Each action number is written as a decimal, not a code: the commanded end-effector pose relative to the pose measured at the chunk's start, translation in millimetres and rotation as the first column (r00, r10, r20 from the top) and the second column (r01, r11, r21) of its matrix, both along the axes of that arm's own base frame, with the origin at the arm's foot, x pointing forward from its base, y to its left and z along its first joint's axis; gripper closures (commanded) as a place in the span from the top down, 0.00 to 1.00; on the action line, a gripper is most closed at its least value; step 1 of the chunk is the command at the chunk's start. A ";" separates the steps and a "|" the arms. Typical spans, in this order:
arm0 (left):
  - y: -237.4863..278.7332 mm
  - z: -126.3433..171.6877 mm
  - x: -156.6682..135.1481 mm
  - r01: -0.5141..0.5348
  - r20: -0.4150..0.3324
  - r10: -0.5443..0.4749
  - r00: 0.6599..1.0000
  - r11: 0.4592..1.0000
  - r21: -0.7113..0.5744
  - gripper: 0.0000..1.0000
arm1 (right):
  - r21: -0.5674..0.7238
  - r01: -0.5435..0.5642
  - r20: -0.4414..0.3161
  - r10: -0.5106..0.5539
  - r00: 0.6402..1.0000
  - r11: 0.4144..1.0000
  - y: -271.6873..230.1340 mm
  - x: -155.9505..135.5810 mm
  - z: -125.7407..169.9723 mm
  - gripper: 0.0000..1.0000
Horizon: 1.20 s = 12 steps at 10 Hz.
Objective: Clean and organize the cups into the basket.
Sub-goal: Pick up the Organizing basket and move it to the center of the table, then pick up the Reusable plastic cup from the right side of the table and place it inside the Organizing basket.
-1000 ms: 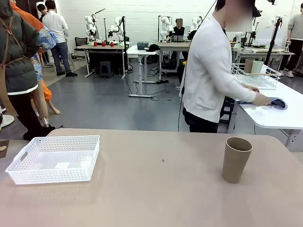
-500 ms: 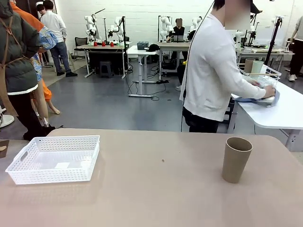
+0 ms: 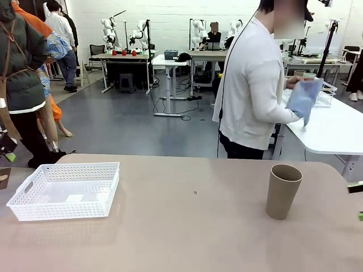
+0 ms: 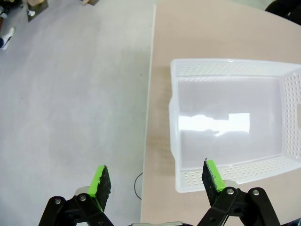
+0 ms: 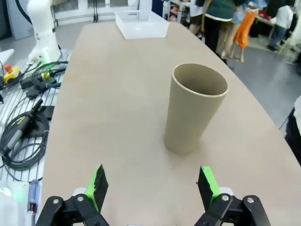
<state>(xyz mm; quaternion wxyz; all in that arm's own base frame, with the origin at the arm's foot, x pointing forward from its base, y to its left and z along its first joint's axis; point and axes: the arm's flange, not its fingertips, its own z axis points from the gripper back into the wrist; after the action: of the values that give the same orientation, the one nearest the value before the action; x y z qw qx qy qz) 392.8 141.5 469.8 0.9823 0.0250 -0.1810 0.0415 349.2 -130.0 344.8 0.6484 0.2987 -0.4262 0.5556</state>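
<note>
Near the basket (image 4: 225, 146), left jaws wide apart, empty, right jaws likewise before tan cup (image 5: 190, 113).

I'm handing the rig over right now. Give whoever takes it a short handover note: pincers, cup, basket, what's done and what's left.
Left pincer: open, empty, hanging above the table edge next to the white basket.
Right pincer: open, empty, facing the tan cup.
Cup: upright on the table's right side, untouched.
Basket: on the left side, nothing in it.
Person: at the far side, turned to another table, holding a blue cloth.
Done: nothing placed.
Left: get the cup into the basket.
</note>
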 end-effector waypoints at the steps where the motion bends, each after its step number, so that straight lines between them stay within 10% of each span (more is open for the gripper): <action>1: -9.9 -1.1 17.5 -0.021 -0.032 0.021 0.999 1.000 0.003 1.00 | 0.087 -0.088 -0.013 0.090 0.996 0.992 -0.7 41.3 -24.1 1.00; 6: -26.1 -14.3 32.7 0.018 -0.083 -0.017 0.996 1.000 0.016 1.00 | 0.043 -0.141 -0.001 0.142 0.990 0.989 28.6 95.8 -56.0 1.00; 9: -24.0 -17.2 30.3 0.036 -0.069 -0.035 0.997 0.999 0.009 1.00 | 0.063 -0.060 -0.172 0.070 0.983 0.996 33.6 111.8 -59.5 1.00; 10: -24.0 -17.2 30.3 0.036 -0.069 -0.035 0.997 0.999 0.009 1.00 | 0.055 -0.147 -0.043 0.150 0.988 0.988 29.4 101.0 -57.9 1.00; 12: -24.0 -17.2 30.3 0.036 -0.069 -0.035 0.997 0.999 0.009 1.00 | 0.055 -0.147 -0.043 0.150 0.988 0.988 29.4 101.0 -57.9 1.00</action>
<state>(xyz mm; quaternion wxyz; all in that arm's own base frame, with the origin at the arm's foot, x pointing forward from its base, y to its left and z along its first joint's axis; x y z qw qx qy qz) 422.3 118.8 452.5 0.9885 0.0327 -0.1466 0.0199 454.2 -101.5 286.1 0.6173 0.3628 -0.3942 0.5761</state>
